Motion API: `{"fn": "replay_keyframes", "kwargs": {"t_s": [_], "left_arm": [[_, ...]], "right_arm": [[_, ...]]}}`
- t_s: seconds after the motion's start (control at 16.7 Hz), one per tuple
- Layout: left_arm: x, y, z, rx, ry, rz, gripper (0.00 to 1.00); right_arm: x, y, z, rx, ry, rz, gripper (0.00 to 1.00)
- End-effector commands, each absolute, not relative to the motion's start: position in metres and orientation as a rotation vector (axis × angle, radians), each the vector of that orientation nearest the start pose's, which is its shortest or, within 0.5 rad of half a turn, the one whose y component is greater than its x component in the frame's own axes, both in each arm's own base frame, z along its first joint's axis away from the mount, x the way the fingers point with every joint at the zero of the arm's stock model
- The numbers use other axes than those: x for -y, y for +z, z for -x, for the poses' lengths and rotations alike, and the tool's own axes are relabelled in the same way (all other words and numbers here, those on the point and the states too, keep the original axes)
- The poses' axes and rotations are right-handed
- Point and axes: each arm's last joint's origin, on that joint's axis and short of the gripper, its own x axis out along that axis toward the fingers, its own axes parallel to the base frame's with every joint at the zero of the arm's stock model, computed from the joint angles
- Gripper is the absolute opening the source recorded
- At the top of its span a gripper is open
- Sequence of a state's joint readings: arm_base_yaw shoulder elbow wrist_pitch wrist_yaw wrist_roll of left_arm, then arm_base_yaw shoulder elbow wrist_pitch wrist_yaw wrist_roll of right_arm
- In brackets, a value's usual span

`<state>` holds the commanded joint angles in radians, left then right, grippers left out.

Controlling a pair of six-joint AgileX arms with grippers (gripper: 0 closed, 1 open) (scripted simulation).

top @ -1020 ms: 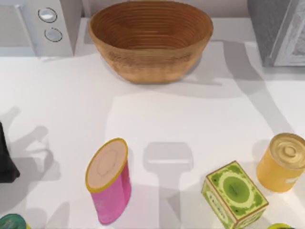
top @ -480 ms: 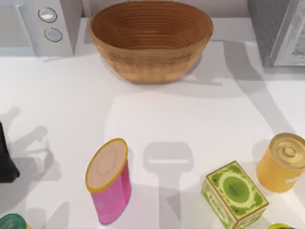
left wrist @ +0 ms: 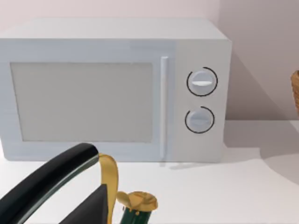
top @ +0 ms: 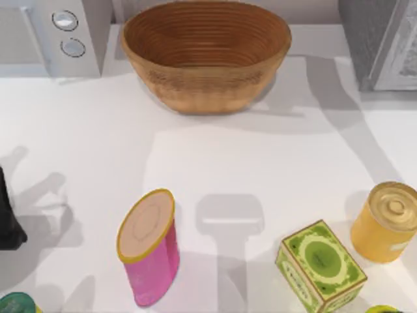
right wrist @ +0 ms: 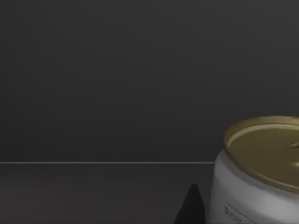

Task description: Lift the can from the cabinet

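A yellow can (top: 386, 222) with a gold lid stands upright on the white cabinet (top: 215, 163), near its right edge. A pink can (top: 150, 251) with a yellow-rimmed tan lid stands tilted at the front, left of the middle. No gripper is near either can in the top view. The right wrist view is dark, with a pale, gold-lidded can (right wrist: 259, 179) close by.
A woven basket (top: 205, 52) stands at the back middle, a white microwave (top: 52, 36) at the back left and a grey unit (top: 381, 39) at the back right. A green box (top: 319, 264) sits beside the yellow can. A black shape (top: 8, 218) stands at the left edge, a green bottle (left wrist: 136, 210) by it.
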<state>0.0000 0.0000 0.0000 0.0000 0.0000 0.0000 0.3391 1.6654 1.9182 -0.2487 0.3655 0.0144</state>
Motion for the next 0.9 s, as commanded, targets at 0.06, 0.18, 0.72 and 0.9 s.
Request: {"fn": "replay_keyframes", "kwargs": {"t_s": [0.06,0.18,0.72,0.9], "left_arm": [[0.001,0.160,-0.106,0.000,0.000,0.000,1.00],[0.001,0.160,-0.106,0.000,0.000,0.000,1.00],[0.001,0.160,-0.106,0.000,0.000,0.000,1.00],[0.001,0.160,-0.106,0.000,0.000,0.000,1.00]], "right_arm": [[-0.119,0.483,-0.350,0.009,-0.009,-0.001,0.00],[-0.119,0.483,-0.350,0.010,-0.007,-0.002,0.00],[-0.128,0.538,-0.200,0.014,-0.006,-0.006,0.00],[-0.121,0.543,-0.170,0.010,-0.007,-0.002,0.00]]}}
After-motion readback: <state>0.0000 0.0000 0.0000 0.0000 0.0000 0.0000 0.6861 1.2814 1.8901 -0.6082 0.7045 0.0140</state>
